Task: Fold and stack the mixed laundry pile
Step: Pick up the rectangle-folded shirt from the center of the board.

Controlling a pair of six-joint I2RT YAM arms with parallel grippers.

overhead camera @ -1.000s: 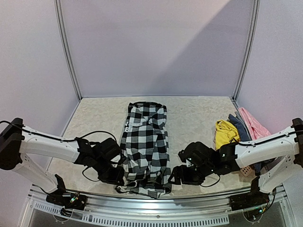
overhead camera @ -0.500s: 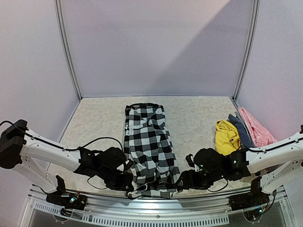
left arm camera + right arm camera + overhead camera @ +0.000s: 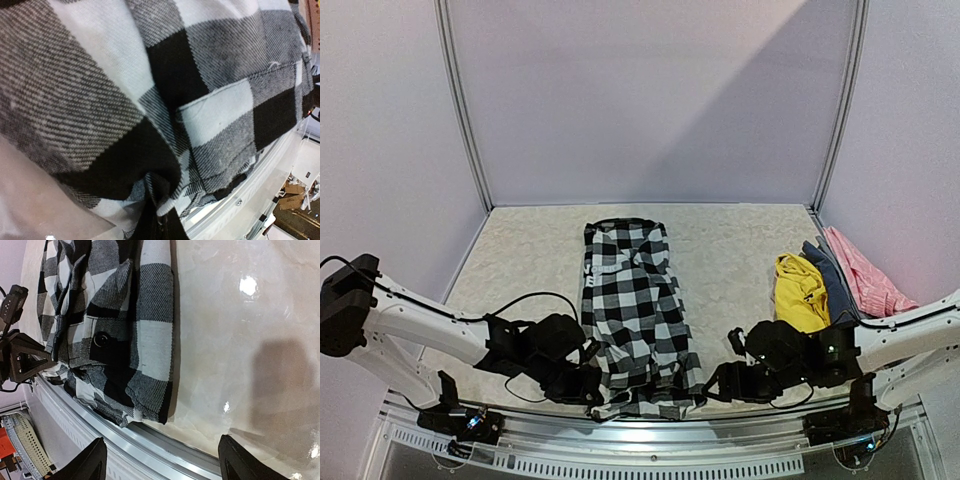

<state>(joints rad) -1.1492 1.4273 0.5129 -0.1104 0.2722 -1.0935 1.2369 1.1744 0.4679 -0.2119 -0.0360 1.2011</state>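
The black-and-white checked shirt (image 3: pixel 635 300) lies lengthwise on the table's middle, its near hem bunched at the front edge. My left gripper (image 3: pixel 588 385) is at the hem's left corner, shut on a pinch of the checked shirt (image 3: pixel 150 75), which fills the left wrist view. My right gripper (image 3: pixel 717 384) stands open just right of the hem, with bare table between its fingers; the shirt's near right corner (image 3: pixel 145 390) lies apart from it. The rest of the laundry pile sits at the right: a yellow garment (image 3: pixel 798 290), a blue-grey one (image 3: pixel 834 275) and a pink one (image 3: pixel 865 278).
A metal rail (image 3: pixel 650 425) runs along the table's near edge, directly under the shirt's hem (image 3: pixel 125 440). Booth walls with metal posts (image 3: pixel 460 110) close in the left, back and right sides. A black cable (image 3: pixel 535 297) loops over my left arm.
Both arms have moved to the right, and the shirt's hem has slid that way. My right gripper has shifted right, away from the shirt.
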